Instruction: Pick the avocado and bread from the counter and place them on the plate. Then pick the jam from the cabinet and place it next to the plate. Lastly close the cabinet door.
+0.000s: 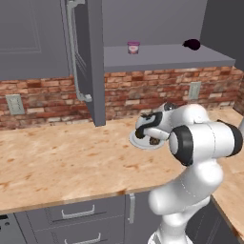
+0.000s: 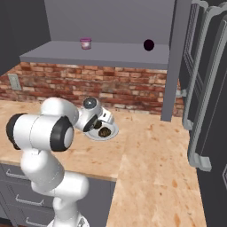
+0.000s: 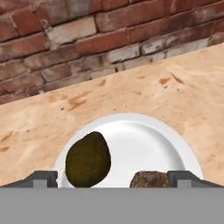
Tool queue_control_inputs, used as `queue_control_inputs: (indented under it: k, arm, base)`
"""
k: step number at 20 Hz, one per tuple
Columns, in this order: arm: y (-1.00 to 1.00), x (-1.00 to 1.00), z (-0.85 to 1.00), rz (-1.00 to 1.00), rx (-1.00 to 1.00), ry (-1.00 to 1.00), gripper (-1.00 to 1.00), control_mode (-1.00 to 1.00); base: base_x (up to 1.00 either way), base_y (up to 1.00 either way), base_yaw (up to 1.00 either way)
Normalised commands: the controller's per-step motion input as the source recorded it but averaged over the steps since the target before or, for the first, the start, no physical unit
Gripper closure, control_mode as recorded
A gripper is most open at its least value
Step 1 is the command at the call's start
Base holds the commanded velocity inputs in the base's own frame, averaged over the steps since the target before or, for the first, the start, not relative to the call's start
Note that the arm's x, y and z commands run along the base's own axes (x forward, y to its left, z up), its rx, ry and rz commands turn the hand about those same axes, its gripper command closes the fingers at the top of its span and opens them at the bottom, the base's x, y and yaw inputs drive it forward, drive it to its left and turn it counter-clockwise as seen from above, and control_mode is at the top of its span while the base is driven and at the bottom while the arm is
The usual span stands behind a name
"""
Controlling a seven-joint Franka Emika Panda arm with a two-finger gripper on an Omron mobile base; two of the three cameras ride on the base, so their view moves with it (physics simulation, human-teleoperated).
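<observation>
Hovering with its jaws spread wide and empty, the claw (image 3: 112, 177) sits just above the plate (image 3: 144, 135) on the worktop (image 1: 57, 162), where avocado (image 3: 88, 159) and bread (image 3: 150, 179) lie, leaving the jam (image 1: 133, 47) on the cabinet shelf (image 1: 167, 57).

Counter (image 1: 62, 162): 1 plate (image 3: 144, 140) lies directly on it, near the brick wall. Cabinet shelf (image 1: 167, 58): 1 jam (image 1: 133, 47) upright, 1 dark lump (image 1: 192, 44) well apart.
</observation>
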Motion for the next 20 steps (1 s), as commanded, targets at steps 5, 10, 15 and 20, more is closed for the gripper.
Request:
queue_control_inputs:
  k: [5,10,15,20]
  arm:
    - [0.02,-0.34,0.49,0.0,0.0,-0.25,-1.0,-1.0]
    - [0.0,-0.22,0.52,0.0,0.0,-0.15,-1.0,-1.0]
    - [0.01,-0.01,0.64,0.0,-0.03,0.0,-1.0,-1.0]
    - [0.0,-0.12,0.5,-0.01,0.0,0.05,-1.0,-1.0]
  base:
    - [0.0,0.0,0.0]
    - [0.0,0.0,0.0]
    - [0.0,0.0,0.0]
    - [0.0,0.0,0.0]
